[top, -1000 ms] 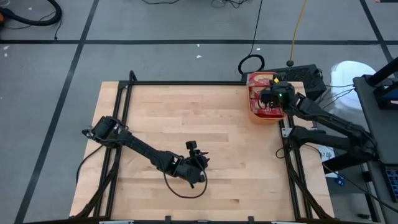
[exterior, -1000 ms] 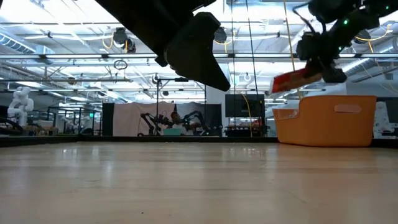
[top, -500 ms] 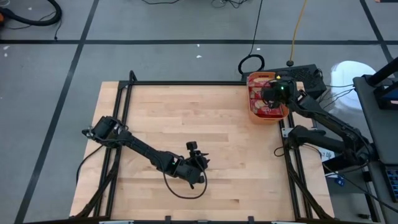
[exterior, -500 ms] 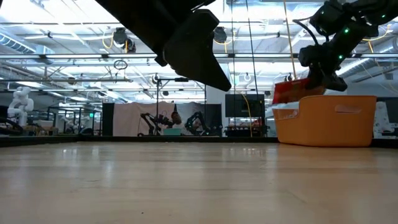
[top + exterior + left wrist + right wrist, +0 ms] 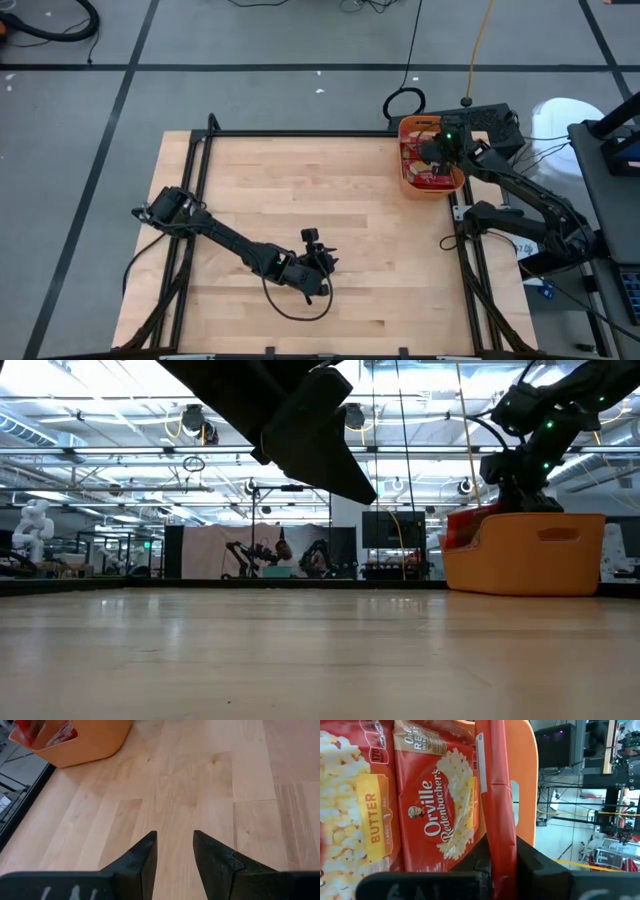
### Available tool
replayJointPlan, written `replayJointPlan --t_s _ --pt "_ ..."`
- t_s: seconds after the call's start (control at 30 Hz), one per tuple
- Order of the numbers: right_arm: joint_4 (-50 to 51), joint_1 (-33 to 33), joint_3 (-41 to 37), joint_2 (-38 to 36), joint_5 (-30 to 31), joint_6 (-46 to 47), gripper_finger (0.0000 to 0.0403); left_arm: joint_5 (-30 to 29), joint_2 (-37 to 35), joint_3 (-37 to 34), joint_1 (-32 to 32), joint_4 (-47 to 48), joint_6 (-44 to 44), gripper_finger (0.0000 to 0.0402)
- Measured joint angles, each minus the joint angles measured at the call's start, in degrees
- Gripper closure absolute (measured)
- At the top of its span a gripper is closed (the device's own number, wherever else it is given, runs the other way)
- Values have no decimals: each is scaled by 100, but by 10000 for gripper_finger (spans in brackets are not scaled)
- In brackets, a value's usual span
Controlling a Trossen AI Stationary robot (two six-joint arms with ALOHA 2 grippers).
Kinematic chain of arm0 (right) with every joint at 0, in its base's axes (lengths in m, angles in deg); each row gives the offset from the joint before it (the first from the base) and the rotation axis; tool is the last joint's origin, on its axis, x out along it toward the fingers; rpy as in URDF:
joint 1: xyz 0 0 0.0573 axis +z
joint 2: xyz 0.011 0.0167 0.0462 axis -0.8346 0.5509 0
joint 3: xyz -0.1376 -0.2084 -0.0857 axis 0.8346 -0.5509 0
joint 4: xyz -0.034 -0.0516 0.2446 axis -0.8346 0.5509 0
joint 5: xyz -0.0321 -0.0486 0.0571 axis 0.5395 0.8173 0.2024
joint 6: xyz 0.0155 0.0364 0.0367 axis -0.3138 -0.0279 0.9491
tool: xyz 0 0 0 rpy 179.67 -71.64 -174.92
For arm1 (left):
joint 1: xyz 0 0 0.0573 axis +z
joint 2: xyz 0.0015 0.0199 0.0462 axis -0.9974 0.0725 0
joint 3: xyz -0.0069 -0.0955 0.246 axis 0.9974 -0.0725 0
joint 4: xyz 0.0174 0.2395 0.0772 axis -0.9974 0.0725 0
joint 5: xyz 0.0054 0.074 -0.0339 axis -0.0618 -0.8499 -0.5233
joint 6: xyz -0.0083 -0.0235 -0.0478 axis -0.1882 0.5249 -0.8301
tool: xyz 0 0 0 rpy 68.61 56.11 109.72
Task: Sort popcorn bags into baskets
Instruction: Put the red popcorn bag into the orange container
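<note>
The orange basket [image 5: 428,192] stands at the table's far right corner, with red popcorn bags [image 5: 435,800] lying flat inside it. My right gripper [image 5: 437,152] hangs over the basket, shut on one more red popcorn bag [image 5: 496,785]. In the low view that bag [image 5: 462,526] shows just above the rim of the basket [image 5: 530,555]. My left gripper [image 5: 175,850] hovers open above bare wood near the middle of the table's front, nothing between its fingers. My right gripper pinches the bag between its two fingers at the bag's near end [image 5: 499,845]. The bag stands on edge and runs on from the fingers along their line, slanting down into the basket above the flat bags. I cannot tell whether it touches them.
Black metal rails [image 5: 200,160] frame the wooden tabletop [image 5: 330,190]. Cables and a dark box [image 5: 495,122] lie beyond the basket off the far right corner. The left arm [image 5: 230,240] stretches across the front left of the table.
My right gripper has sunk toward the basket with the popcorn bag, still shut on it. The bag hung clear above the rim a second ago; now its lower part is behind the basket's wall.
</note>
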Motion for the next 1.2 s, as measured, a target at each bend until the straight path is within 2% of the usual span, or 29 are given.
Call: replayJointPlan --t_s 0.13,0.37,0.67,0.87,1.0,1.2 --pt "124 -50 0 34 -161 -6 371 5 0 0 0 0 -2 270" --pt "141 -76 0 272 -152 50 330 5 0 0 0 0 -4 270" --pt "294 -73 -2 539 34 336 291 52 0 0 -11 0 -64 270" --pt "292 -42 -2 277 64 234 282 184 0 0 -11 2 -136 270" --pt "233 147 -2 2 387 108 277 184 0 0 -9 2 -136 270" --pt "295 283 -2 -266 519 95 265 185 0 -2 15 4 -122 270"
